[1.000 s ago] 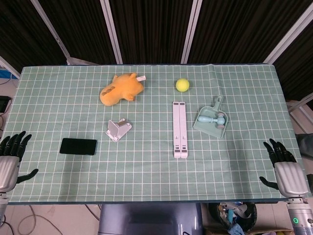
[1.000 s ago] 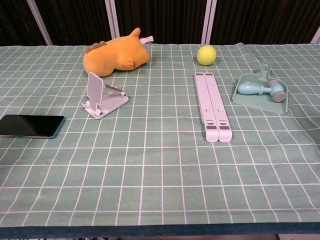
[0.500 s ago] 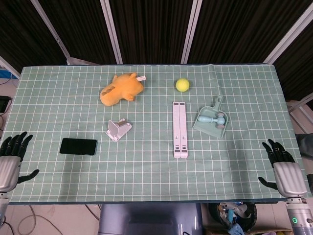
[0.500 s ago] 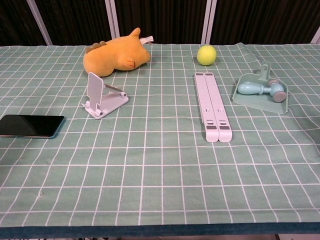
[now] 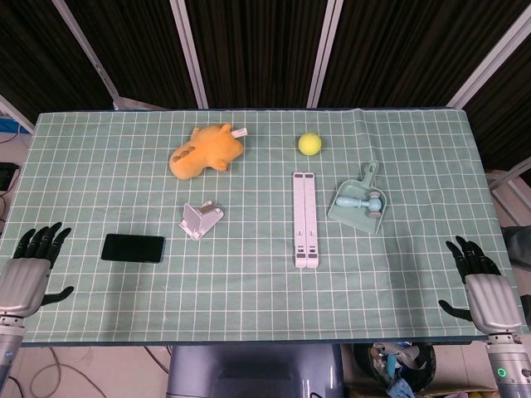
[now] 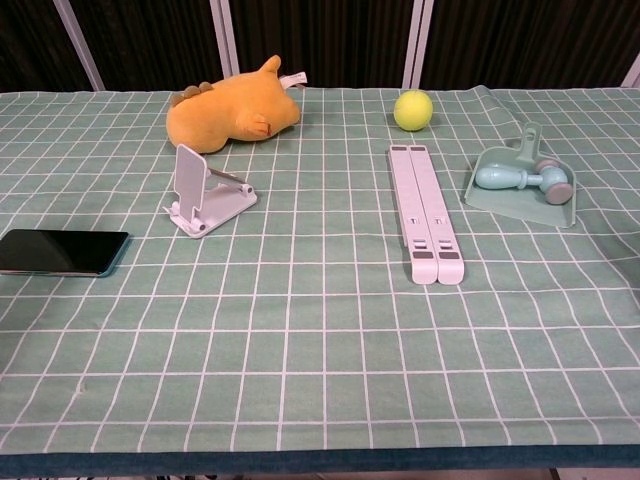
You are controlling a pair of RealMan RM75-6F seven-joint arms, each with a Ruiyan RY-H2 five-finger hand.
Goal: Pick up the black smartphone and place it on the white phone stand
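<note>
Holding a small blue hammer-like toy (image 5: 362, 201), the mint dustpan (image 5: 347, 209) lies well right of the white phone stand (image 5: 200, 220), beyond a folded white bar stand (image 5: 304, 219). The left hand (image 5: 30, 274) hovers empty at the table's near edge, fingers spread, just left of the black smartphone (image 5: 133, 248), which lies flat left and slightly nearer than the stand. The right hand (image 5: 481, 288) hangs empty, fingers apart, far right of the stand. Since half a second ago, the left hand has edged closer to the phone. An orange plush (image 5: 204, 150) and a yellow ball (image 5: 309, 144) lie beyond the stand.
</note>
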